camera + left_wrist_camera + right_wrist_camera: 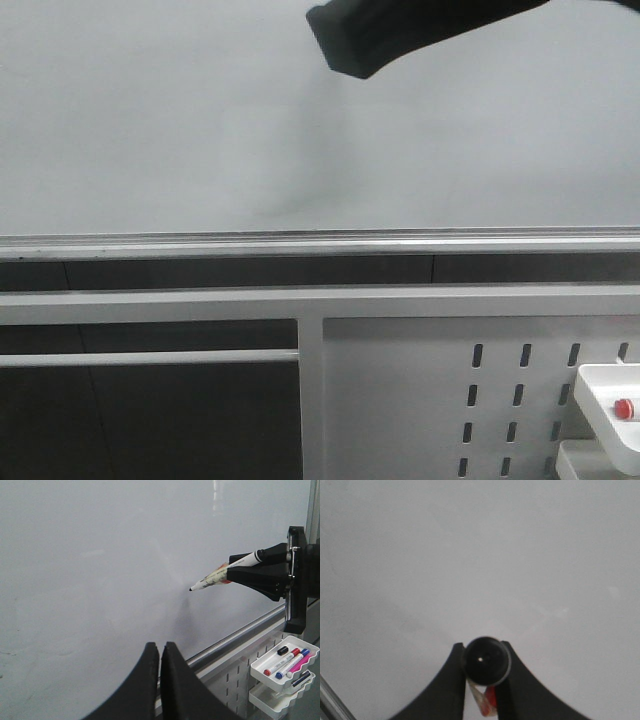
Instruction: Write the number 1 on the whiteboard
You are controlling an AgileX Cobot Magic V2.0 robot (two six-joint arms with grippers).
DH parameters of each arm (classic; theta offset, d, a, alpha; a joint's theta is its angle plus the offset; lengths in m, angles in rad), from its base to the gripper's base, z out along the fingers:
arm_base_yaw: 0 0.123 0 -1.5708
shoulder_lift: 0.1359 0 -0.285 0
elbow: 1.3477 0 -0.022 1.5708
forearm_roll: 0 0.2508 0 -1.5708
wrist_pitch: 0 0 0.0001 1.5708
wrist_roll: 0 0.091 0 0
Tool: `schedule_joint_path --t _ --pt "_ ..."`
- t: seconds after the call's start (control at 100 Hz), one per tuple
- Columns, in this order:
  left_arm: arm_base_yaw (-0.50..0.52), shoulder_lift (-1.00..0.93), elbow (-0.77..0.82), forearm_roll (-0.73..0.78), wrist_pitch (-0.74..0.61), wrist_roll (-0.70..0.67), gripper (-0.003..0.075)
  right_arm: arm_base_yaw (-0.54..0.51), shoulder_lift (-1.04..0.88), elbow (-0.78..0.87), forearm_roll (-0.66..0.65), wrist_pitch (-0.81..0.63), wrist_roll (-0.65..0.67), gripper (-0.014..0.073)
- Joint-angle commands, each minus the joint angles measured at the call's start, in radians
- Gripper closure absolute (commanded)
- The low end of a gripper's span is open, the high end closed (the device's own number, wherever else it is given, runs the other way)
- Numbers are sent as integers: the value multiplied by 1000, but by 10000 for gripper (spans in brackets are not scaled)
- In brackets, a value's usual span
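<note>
Grey-white and unmarked, the whiteboard (pixel 150 120) fills the far side of the scene, with its silver rail (pixel 300 243) running along the lower edge. No stroke of a number 1 shows on it in any view; only faint smudges and shadow.

In the left wrist view, the right gripper (pixel 235 572) reaches in from the right, its black fingers (pixel 260 580) clamped on a marker (pixel 220 575). The marker has a white barrel with a black end, and its dark tip (pixel 190 589) points at the board, close to it; whether it touches cannot be told. The right wrist view looks straight down the marker (pixel 486 661), seen end-on between the two fingers (pixel 520 690), with the bare board behind.

The left gripper (pixel 160 652) has its two black fingers pressed together with nothing between them, held in front of the board, well left of the marker.

In the front view a black part of an arm (pixel 400 30) crosses the top of the board. Below the rail stands a perforated white panel (pixel 420 400). At lower right, white trays (pixel 280 667) hang on it, holding spare markers (pixel 287 661) with red, blue, pink and black caps.
</note>
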State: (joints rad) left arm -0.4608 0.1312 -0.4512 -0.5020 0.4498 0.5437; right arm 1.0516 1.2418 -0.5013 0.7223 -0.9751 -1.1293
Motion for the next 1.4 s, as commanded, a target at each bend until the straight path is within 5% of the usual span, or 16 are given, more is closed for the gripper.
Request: schedule_joint_path --t 0.0,0.92,1.39 --pt "2 10 -28 -21 -64 -11 740 -23 -15 -23 -60 -63 55 663" --pt "2 10 -28 -21 -64 -11 740 -90 58 -27 -88 -88 106 663" --pt "2 10 -28 -21 -64 -11 740 -90 310 -23 -35 -81 303 666"
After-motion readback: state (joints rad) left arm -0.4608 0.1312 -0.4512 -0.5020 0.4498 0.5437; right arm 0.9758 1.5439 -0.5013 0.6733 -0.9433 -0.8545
